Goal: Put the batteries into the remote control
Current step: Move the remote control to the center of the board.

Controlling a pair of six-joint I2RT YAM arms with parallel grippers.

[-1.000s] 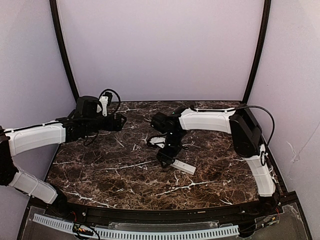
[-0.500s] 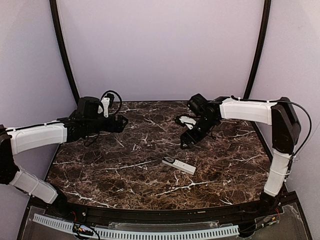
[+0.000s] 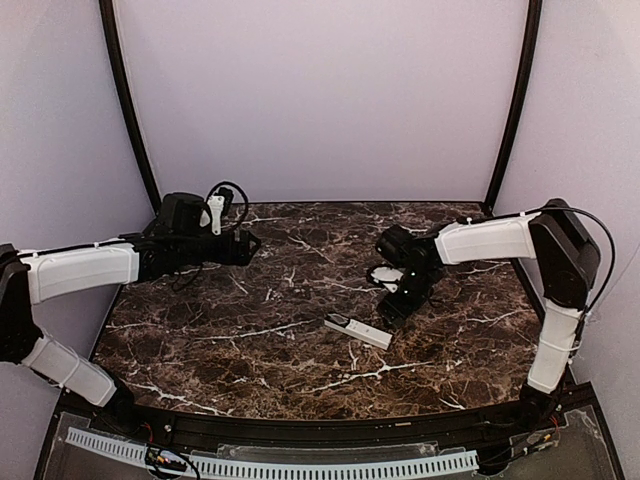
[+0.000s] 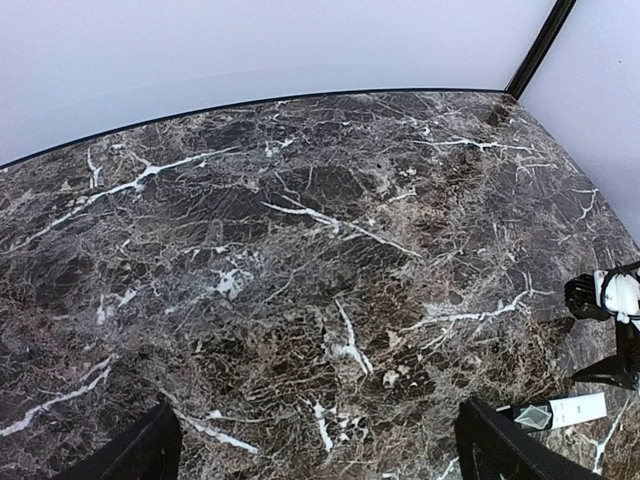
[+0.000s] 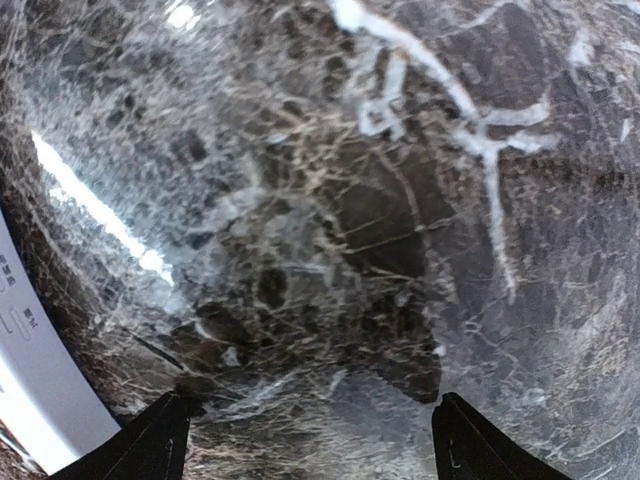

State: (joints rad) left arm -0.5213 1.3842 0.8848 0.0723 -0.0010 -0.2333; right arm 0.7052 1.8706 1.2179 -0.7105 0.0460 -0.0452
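Top view: I see one table [image 3: 200, 340] of dark brown marble with white veins, pale lilac walls on three sides, and two black curved poles, one [image 3: 125, 100] left and one [image 3: 515, 100] right. I count one remote control [image 3: 358, 331], lying flat a little right of the table's middle, dark end toward the left. Two arms: the left gripper [image 3: 247, 243] hangs over the left rear, well apart from the remote control; the right gripper [image 3: 392, 308] points down just beside the remote control's white end. I cannot tell either claw's width from here. Left wrist view: the same marble up to the back wall, one pole [image 4: 540, 45] in the corner. The left gripper [image 4: 318, 440] has its two fingers [image 4: 150, 450] spread wide, only table between them. The remote control [image 4: 560, 412] sits at the lower right, near the right gripper [image 4: 605, 335]. Right wrist view: marble close up, blurred. The right gripper [image 5: 305, 430] is wide too, holding nothing, with the remote control [image 5: 30, 370] as a white edge at the left, beside the left finger.
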